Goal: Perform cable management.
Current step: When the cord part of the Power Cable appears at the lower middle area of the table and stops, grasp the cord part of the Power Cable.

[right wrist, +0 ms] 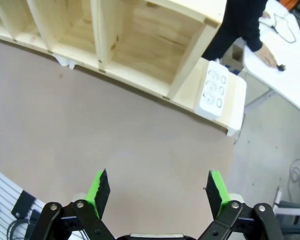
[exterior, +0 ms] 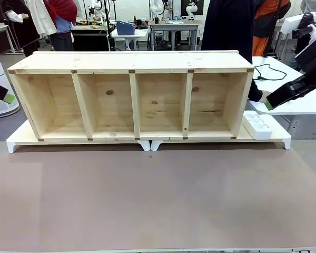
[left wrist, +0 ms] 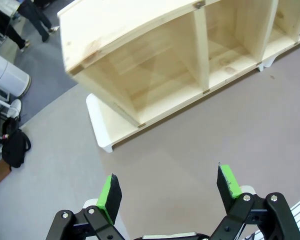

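Matte brown-grey counter (exterior: 158,200) in a busy lab room. On it, a long pale pine shelf unit with four open compartments (exterior: 131,63) sits on a low white stand (exterior: 21,138), with a white multi-socket power strip (exterior: 257,125) at its right end. Behind that end, the thin black cable (exterior: 271,79) curves roughly left-right across a white side counter (exterior: 305,105), its plug (right wrist: 281,66) beside a person's hand (right wrist: 269,59). The fingers of the left gripper (left wrist: 167,182) and right gripper (right wrist: 157,182) stand wide, empty.

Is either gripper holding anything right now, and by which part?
Nothing is held: left gripper and right gripper are open, empty. The cable lies on the white table.
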Robot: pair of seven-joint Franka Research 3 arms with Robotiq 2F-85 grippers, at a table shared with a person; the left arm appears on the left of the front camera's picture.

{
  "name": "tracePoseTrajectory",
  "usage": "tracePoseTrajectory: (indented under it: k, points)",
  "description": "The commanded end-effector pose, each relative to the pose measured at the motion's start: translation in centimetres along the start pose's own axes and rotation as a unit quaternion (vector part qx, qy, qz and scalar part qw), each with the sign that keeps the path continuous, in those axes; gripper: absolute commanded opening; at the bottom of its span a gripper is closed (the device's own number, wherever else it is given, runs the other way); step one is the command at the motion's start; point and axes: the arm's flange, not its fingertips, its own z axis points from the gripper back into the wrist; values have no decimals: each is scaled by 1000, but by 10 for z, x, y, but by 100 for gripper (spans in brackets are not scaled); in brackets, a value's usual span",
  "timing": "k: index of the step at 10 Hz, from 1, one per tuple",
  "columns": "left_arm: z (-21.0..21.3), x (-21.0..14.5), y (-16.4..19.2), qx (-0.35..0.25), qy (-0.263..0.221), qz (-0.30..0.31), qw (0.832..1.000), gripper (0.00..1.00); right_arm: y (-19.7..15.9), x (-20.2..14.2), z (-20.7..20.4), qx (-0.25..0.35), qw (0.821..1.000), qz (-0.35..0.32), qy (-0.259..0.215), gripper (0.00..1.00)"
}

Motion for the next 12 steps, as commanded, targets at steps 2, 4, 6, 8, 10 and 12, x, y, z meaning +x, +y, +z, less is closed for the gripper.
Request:
tracePoseTrajectory:
  k: [2,4,6,8,10,12]
  points:
    - [-41,-141,-45,12,0,8,1000,100,24,-129,-59,6,1000,-16,2,100]
    - [6,-4,4,4,5,7,1000,100,-2,-4,3,2,1000,-7,7,100]
    - [6,-4,4,4,5,7,1000,100,-2,-4,3,2,1000,-7,7,100]
    - [6,-4,4,4,5,7,1000,100,-2,-4,3,2,1000,-7,7,100]
    - [6,-4,4,4,5,7,1000,100,-2,-4,3,2,1000,-7,7,100]
    - [6,-4,4,4,5,7,1000,100,-2,-4,3,2,1000,-7,7,100]
